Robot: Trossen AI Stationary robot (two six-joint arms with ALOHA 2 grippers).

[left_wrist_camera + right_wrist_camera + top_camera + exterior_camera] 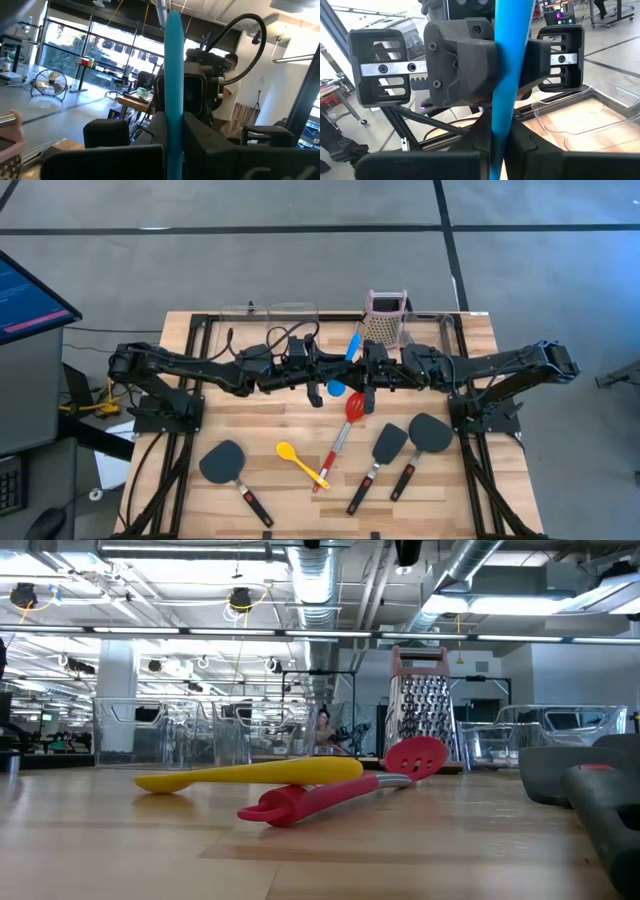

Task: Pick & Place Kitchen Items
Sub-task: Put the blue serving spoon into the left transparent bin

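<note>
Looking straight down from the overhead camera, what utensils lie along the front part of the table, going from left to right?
Black spatula on the left → yellow spoon → red spoon → middle black spatula → right black spatula.

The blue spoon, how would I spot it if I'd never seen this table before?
Look at the middle of the wooden table, where the two dark arms meet above it. The blue spoon is held up between them, clamped by both the left gripper and the right gripper. Unlike the yellow spoon, the red spoon and the black spatulas, it is blue and not lying on the wood.
</note>
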